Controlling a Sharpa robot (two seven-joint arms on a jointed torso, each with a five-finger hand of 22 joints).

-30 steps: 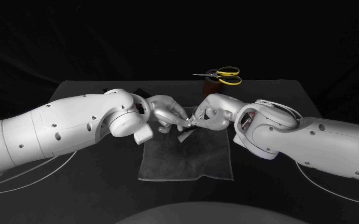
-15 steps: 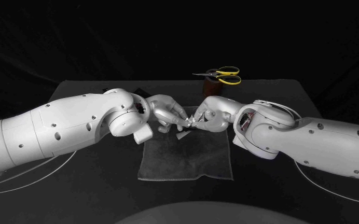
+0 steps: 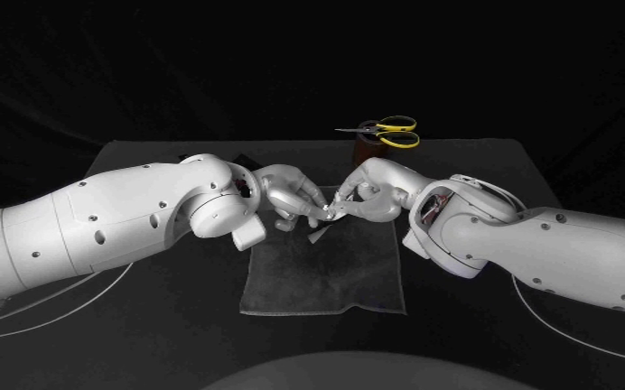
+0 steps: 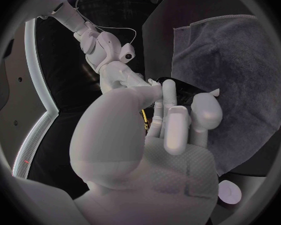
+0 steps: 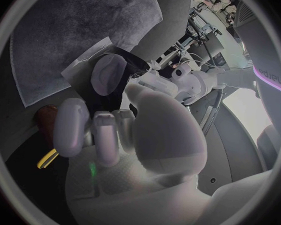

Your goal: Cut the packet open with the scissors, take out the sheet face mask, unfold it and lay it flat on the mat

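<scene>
The packet [image 3: 324, 219] hangs just above the far end of the grey mat [image 3: 326, 273], held between the two hands, which meet over the middle of the counter [image 3: 156, 318]. The left hand [image 3: 292, 197] comes to it from the robot's left, its fingers curled in and pinching the packet's near edge. In the left wrist view the fingertips [image 4: 170, 116] of that hand [image 4: 153, 150] close on the dark packet [image 4: 181, 89], with the mat [image 4: 240, 70] beneath. The right hand [image 3: 374, 193] pinches the opposite side. In the right wrist view its thumb [image 5: 109, 75] presses on the packet [image 5: 87, 64], the other fingers of that hand [image 5: 147, 135] are bent in under it, and the mat [image 5: 72, 30] lies beyond. One corner of the packet droops towards the mat between the hands; whether it touches the cloth I cannot tell.

The yellow-handled scissors [image 3: 391, 132] stand in the brown holder [image 3: 368, 150] at the far side of the counter, well apart from both hands. The holder [image 5: 43, 116] and a yellow handle [image 5: 47, 159] also show in the right wrist view.

Compared with a second ago, the right hand has moved a little sideways or lengthways without lifting, and the packet's drooping corner looks much as it was. The left hand, mat and scissors are where they were.
</scene>
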